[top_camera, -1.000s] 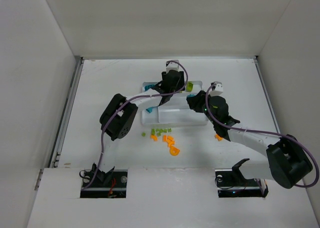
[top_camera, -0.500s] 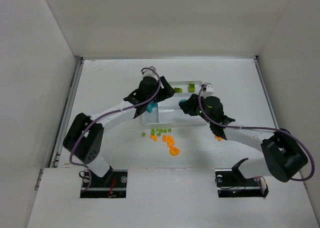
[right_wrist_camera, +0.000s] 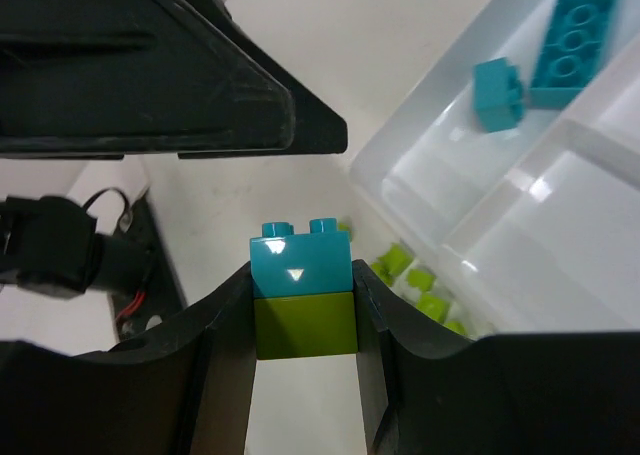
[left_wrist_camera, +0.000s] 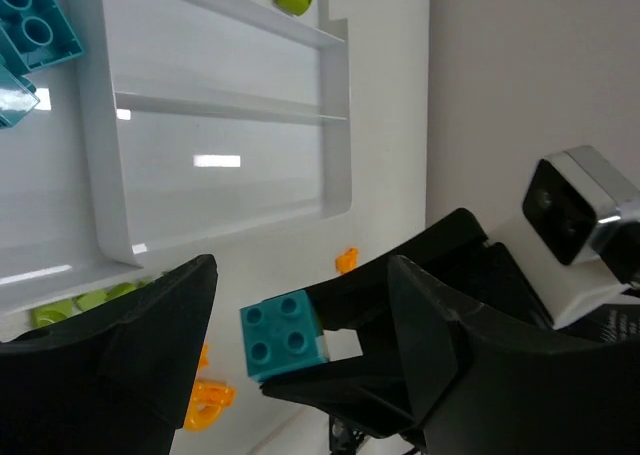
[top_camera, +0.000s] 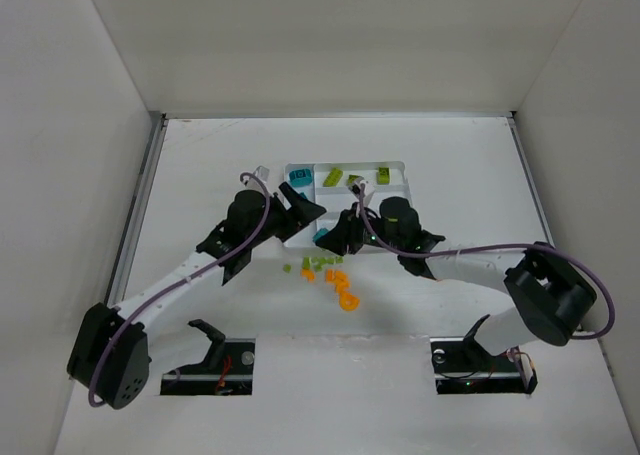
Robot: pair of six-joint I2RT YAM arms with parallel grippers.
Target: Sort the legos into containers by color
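My right gripper (right_wrist_camera: 302, 280) is shut on a two-brick stack (right_wrist_camera: 302, 297), a teal lego on top of a lime green one, held just in front of the white tray (top_camera: 395, 165). From above the stack shows as a teal brick (top_camera: 322, 237) at my right gripper (top_camera: 334, 237). My left gripper (left_wrist_camera: 300, 270) is open, and the teal brick (left_wrist_camera: 284, 341) sits just beyond its fingertips. From above, my left gripper (top_camera: 303, 207) hangs at the tray's front left corner. Teal legos (left_wrist_camera: 30, 30) lie in the left section, green ones (top_camera: 358, 176) in the far section.
Loose green legos (top_camera: 318, 264) and orange legos (top_camera: 341, 287) lie on the table in front of the tray. One more orange piece (left_wrist_camera: 346, 261) lies to the right of them. The tray's middle sections (left_wrist_camera: 220, 140) hold nothing. White walls enclose the table.
My left arm has swung back from over the tray to its front left corner and its jaws have widened. My right gripper carried the stack leftward to meet it.
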